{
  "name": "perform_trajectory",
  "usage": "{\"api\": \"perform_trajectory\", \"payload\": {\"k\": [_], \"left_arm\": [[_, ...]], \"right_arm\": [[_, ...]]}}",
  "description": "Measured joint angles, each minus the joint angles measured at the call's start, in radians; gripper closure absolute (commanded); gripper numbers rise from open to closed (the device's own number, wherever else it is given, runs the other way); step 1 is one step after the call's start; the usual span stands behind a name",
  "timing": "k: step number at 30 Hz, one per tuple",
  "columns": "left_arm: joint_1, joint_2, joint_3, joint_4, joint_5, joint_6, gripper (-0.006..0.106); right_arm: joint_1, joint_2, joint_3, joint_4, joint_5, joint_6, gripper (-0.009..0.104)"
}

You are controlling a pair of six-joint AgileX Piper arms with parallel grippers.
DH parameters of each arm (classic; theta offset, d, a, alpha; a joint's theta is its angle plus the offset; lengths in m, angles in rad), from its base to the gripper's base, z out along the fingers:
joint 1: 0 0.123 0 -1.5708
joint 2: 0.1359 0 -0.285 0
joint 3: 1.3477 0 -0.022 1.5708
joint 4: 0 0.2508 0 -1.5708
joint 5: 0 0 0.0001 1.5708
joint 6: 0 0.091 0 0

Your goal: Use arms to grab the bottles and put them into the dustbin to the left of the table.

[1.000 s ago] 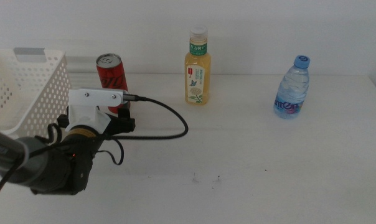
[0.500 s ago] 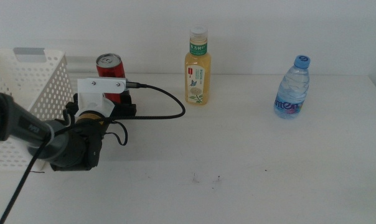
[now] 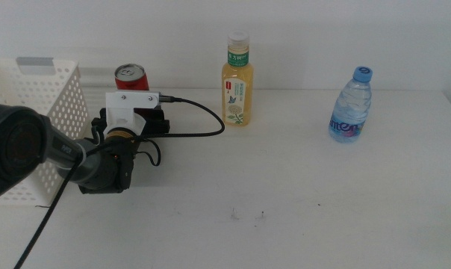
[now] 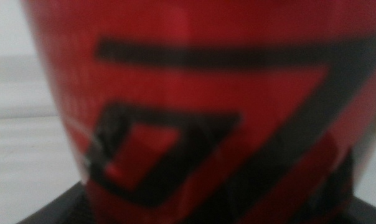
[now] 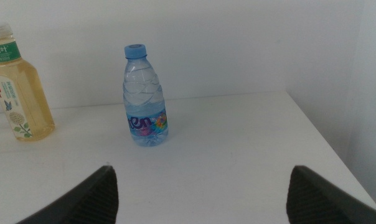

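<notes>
The white table (image 3: 345, 202) fills most of the middle view, running from the lower edge up to the pale wall. At the left edge stands the dustbin (image 3: 50, 97), a white perforated basket with a grey strip on its rim. The left arm (image 3: 54, 153) comes in from the lower left of that frame, a black cable looping off its white camera mount. The left gripper (image 3: 134, 119) sits right up against the red soda can (image 3: 131, 78), which stands upright in the upper left of the frame, just right of the dustbin. In the left wrist view the red soda can (image 4: 200, 106) fills nearly the whole picture, blurred, its black lettering very close to the lens; whether the jaws are released or clenched on it cannot be told.

Upper centre of the middle view holds the yellow tea bottle (image 3: 237, 82), upright with white cap and green label, well apart from the can. At the upper right stands the clear water bottle (image 3: 350, 106) with its blue cap.

The right gripper (image 5: 200, 186) waits out of the middle view. Its wrist view shows its two dark jaws spread wide and holding nothing, with the water bottle beyond them.
</notes>
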Motion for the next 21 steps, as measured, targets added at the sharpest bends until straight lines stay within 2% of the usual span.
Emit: {"api": "perform_trajectory", "payload": {"k": [3,7,11,14,17,21], "left_arm": [[0.000,0.009,-0.009,0.000,0.002,0.000,0.023],[0.000,-0.013,-0.010,0.007,0.029,0.029,0.049],[0.000,-0.085,0.027,0.003,0.132,0.049,0.073],[0.000,-0.180,0.078,0.000,0.240,0.052,0.086],[0.000,-0.312,0.133,0.000,0.344,0.053,0.093],[0.000,-0.486,0.184,0.000,0.538,0.053,0.094]], "right_arm": [[0.000,0.000,0.000,0.000,0.000,0.000,0.006],[0.000,0.000,0.000,0.000,0.000,0.000,0.006],[0.000,0.000,0.000,0.000,0.000,0.000,0.006],[0.000,0.000,0.000,0.000,0.000,0.000,0.006],[0.000,0.000,0.000,0.000,0.000,0.000,0.006],[0.000,0.000,0.000,0.000,0.000,0.000,0.006]]}}
